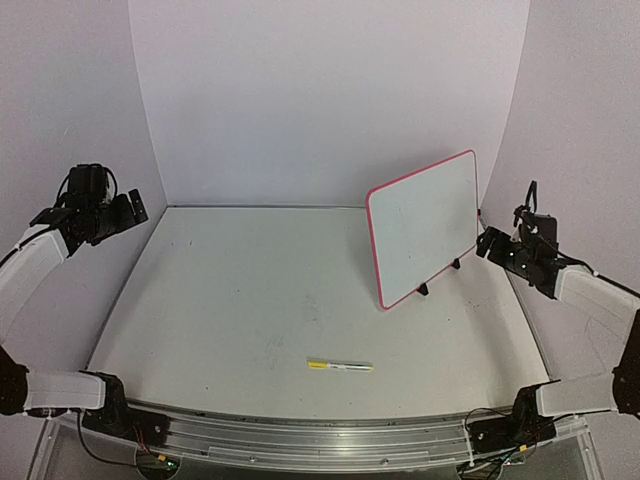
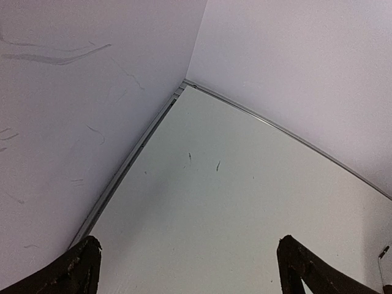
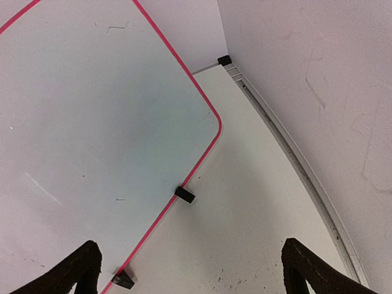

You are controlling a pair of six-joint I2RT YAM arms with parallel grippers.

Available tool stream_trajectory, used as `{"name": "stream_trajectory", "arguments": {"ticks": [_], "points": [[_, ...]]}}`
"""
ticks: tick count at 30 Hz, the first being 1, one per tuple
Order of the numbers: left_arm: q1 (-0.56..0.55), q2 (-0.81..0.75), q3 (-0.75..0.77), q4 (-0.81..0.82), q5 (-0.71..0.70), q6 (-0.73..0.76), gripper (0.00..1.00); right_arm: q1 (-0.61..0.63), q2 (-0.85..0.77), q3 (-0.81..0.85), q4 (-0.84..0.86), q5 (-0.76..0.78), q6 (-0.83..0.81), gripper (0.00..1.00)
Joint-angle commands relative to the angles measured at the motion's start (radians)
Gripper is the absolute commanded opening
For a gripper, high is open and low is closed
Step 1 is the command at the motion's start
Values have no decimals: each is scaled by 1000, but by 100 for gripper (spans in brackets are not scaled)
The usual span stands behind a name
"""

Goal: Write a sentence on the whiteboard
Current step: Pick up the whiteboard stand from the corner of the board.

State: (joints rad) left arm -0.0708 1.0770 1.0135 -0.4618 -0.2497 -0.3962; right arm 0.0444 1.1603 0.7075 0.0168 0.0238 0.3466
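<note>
My left claw (image 1: 133, 210) and right claw (image 1: 488, 243) hang released at opposite sides of the table (image 1: 250, 300), each with jaws spread wide and gripping nothing. The whiteboard (image 1: 425, 228) stands at the back right on small black feet (image 3: 184, 195), leaning back. Its pink-red rim is just beside my right claw and apart from it. My left claw is well apart, by the left wall. 1 yellow marker (image 1: 340, 366) lies flat near the front edge.
</note>
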Motion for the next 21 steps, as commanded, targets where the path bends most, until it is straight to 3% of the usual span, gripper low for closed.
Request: {"name": "stream_trajectory", "arguments": {"ticks": [1, 6, 10, 14, 21], "points": [[5, 78, 167, -175, 96, 57, 100, -1, 53, 62, -15, -179, -19, 98], [6, 105, 240, -237, 174, 153, 99, 7, 85, 35, -51, -320, -67, 98], [5, 54, 142, -137, 195, 203, 99, 55, 114, -12, -25, -366, -56, 98], [5, 4, 32, -35, 316, 248, 99, 157, 190, -18, 10, -347, -53, 95], [5, -6, 7, -32, 368, 271, 99, 188, 387, -14, 148, -380, -36, 77]]}}
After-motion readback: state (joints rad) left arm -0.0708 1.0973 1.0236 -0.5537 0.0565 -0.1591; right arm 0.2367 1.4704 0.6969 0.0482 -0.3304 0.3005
